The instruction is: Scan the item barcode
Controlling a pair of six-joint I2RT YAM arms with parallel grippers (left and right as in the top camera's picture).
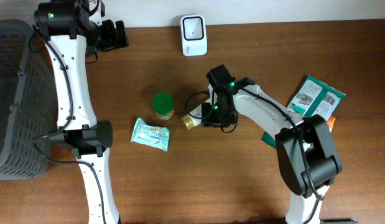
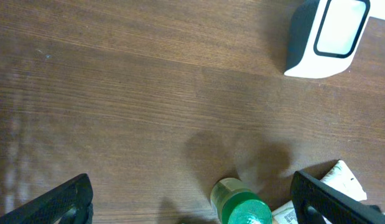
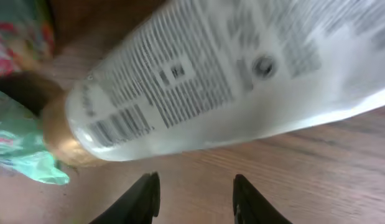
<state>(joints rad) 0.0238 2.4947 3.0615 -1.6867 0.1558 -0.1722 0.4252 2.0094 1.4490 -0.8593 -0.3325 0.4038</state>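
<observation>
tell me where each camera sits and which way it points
Overhead: fixed above the table, facing straight down; left arm and right arm show, with scanner, green-lidded jar and white tube.
Left wrist: on the left arm, facing down at the table; the open left gripper has fingers in the bottom corners.
Right wrist: on the right arm, close over the white tube's printed side; the right gripper shows fingers at the bottom.
Shared: overhead and left wrist both see the scanner and green-lidded jar.

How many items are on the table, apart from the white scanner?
5: green-lidded jar mid-table; teal packet beside it; white tube at the right gripper; green pouch at the right edge; orange item partly hidden beside it. Others may hide under that arm.
</observation>
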